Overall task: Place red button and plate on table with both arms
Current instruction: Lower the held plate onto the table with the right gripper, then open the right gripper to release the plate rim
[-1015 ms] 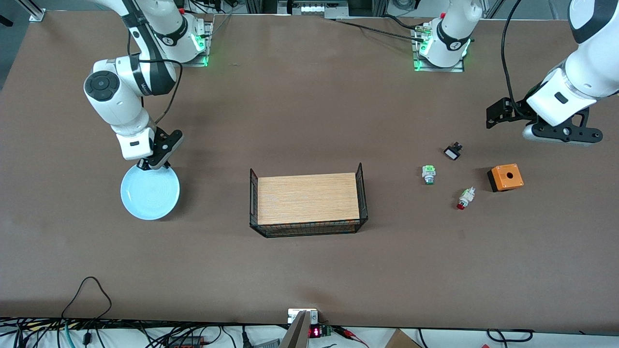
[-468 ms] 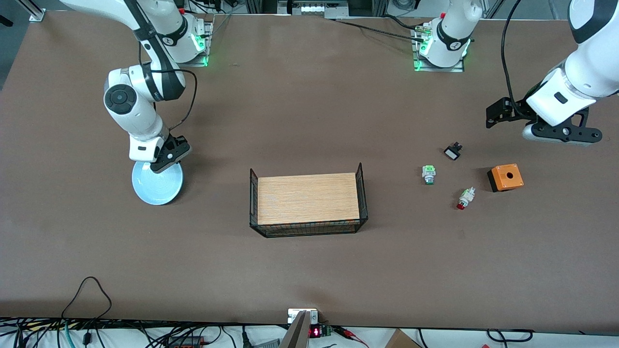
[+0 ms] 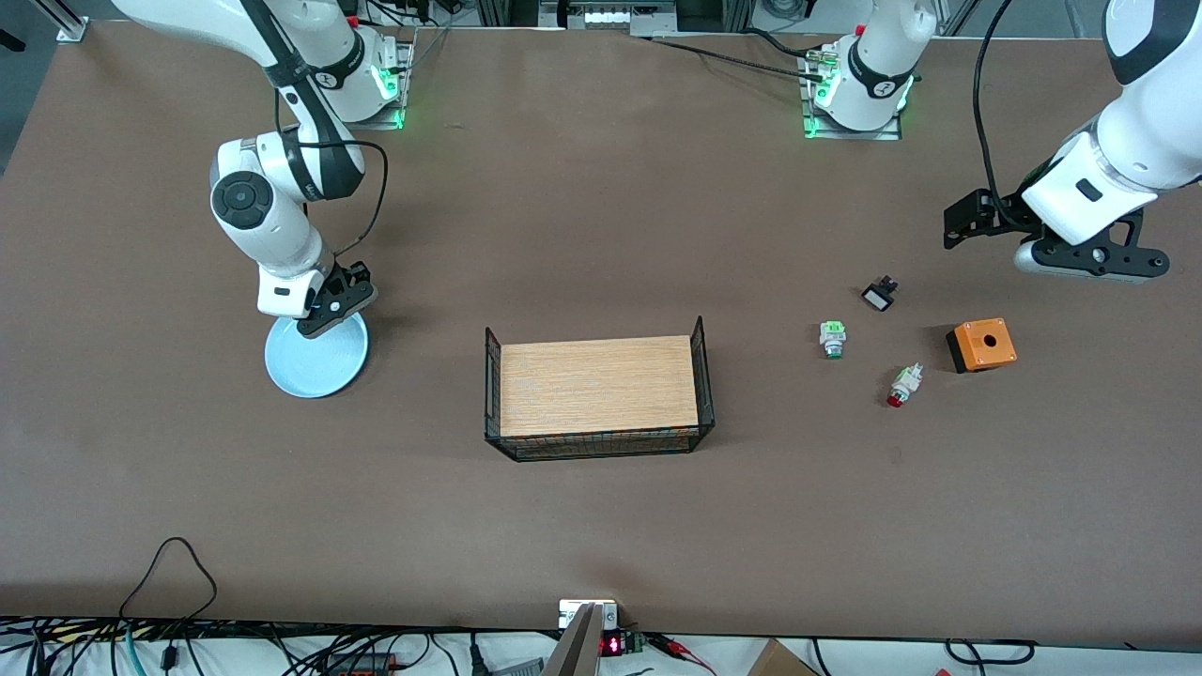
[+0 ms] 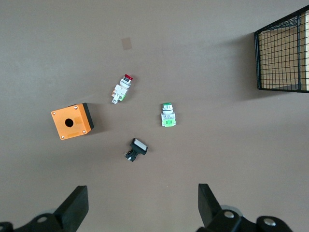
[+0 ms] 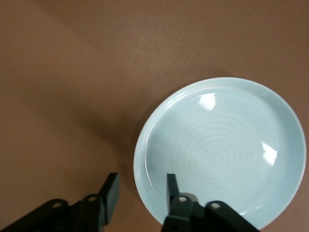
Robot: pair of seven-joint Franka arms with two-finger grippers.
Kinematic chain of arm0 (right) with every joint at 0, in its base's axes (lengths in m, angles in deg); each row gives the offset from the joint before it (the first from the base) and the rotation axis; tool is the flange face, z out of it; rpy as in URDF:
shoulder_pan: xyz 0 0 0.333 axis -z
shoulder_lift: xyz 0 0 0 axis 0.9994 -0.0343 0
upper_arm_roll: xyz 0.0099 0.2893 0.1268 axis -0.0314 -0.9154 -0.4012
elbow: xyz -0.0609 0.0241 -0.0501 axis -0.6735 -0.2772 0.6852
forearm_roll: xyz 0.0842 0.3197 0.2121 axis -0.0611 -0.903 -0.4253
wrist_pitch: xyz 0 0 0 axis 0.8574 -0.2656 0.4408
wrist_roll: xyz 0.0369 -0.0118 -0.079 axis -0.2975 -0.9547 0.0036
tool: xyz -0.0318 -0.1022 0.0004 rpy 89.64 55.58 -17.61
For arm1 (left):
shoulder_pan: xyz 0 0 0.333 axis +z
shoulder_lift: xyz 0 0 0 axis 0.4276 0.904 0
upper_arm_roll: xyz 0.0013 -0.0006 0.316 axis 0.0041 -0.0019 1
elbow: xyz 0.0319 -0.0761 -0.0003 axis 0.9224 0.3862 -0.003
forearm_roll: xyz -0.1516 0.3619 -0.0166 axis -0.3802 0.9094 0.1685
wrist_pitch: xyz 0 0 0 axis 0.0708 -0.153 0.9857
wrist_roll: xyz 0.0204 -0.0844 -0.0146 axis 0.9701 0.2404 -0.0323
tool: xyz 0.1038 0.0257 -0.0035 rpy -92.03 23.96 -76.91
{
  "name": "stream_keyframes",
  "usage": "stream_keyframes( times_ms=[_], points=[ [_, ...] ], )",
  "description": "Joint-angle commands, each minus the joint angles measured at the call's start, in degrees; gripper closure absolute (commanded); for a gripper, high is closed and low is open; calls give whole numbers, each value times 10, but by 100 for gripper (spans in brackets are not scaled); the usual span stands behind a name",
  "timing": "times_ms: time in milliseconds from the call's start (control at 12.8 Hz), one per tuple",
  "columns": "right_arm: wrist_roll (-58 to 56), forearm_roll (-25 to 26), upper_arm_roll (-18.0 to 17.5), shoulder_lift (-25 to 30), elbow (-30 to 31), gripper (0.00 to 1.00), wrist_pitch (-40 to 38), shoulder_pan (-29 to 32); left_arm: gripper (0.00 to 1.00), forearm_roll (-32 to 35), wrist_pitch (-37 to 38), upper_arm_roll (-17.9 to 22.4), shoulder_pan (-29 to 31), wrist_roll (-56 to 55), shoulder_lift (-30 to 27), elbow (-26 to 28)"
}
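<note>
The pale blue plate (image 3: 315,361) is at the right arm's end of the table (image 3: 601,526), lying flat, with its rim between the fingers of my right gripper (image 3: 319,324). In the right wrist view one finger of this gripper (image 5: 140,186) is inside the plate (image 5: 222,150) and one is outside. The red button (image 3: 901,385) lies on its side at the left arm's end. My left gripper (image 3: 956,230) hangs open and empty above the table, beside the small parts. Its wrist view shows the wide open gripper (image 4: 142,208) and the red button (image 4: 121,88).
A wood-topped wire tray (image 3: 598,385) stands mid-table. A green button (image 3: 832,338), a black-and-white switch (image 3: 879,295) and an orange box (image 3: 981,344) lie around the red button. Cables run along the table edge nearest the front camera.
My right gripper has carried the plate toward the tray and a little farther from the front camera, and the plate now looks smaller and lies flat. The left arm has not moved.
</note>
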Motion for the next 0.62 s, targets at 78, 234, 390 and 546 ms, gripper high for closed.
stream_keyframes(
  times_ms=[78,234,390,546],
  points=[
    [56,-7,-2,3,-53,0,-91,6,0,12,13,4,-6,5,7,-18],
    [126,-8,-4,3,-105,0,-185,3,0,12,14,4,-5,5,7,-18],
    [142,-45,-3,8,-143,0,-223,6,0,11,14,4,-5,6,7,-18],
    [151,-108,3,13,-173,0,-260,16,0,11,14,4,-5,6,8,-18]
  ],
)
